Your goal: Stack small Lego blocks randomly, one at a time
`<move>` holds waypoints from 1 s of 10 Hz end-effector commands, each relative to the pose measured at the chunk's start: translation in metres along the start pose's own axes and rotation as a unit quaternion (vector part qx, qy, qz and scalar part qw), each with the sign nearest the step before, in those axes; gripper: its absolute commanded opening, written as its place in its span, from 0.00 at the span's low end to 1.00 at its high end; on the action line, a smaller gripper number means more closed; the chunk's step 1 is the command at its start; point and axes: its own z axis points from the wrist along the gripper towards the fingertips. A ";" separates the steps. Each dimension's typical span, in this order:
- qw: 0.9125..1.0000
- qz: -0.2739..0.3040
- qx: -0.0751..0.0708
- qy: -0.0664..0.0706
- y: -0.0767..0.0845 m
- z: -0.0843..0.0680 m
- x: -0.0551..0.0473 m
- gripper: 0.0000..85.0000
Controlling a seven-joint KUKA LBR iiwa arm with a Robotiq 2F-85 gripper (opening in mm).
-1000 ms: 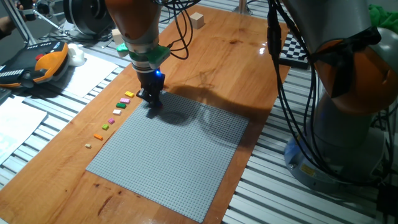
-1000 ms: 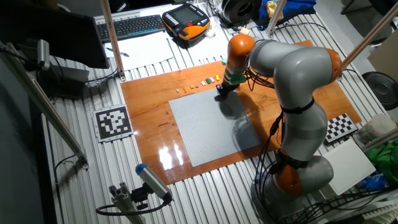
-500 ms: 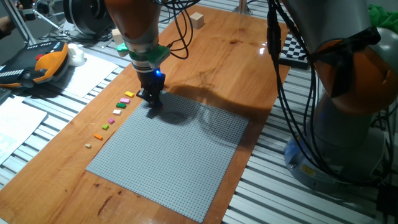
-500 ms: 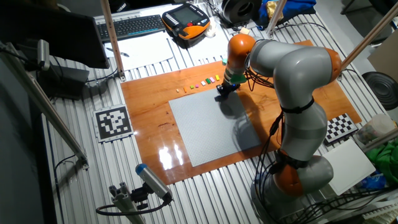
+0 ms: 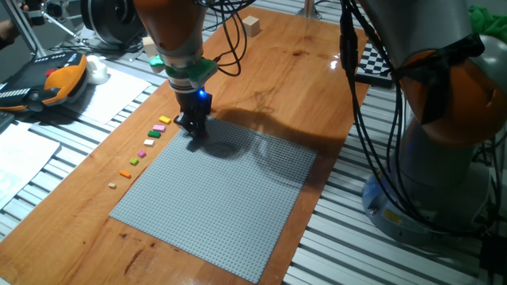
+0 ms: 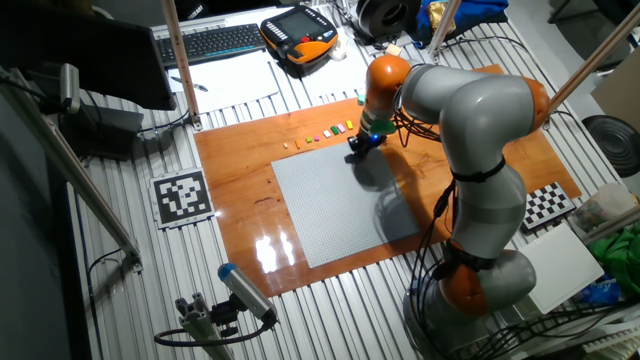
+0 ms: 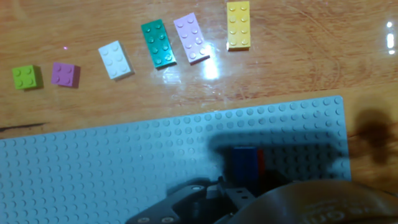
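Gripper down at the corner of the grey baseplate, tips right at the studs. Letting go of a blue brick with a red one tight against it, both low over the plate. Jaw gap itself hidden behind the hand's body. Just beyond the jaws, off the plate on bare wood, a row of loose bricks: yellow, pink, dark green, white, purple, lime. Far past, a wooden cube near the table's edge; orange pendant off to one side.
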 end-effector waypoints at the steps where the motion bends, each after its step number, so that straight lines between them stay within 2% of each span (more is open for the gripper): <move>1: 1.000 0.000 0.001 0.002 0.000 -0.005 -0.001 0.40; 10: 1.000 0.001 0.004 -0.002 0.001 -0.006 -0.001 0.40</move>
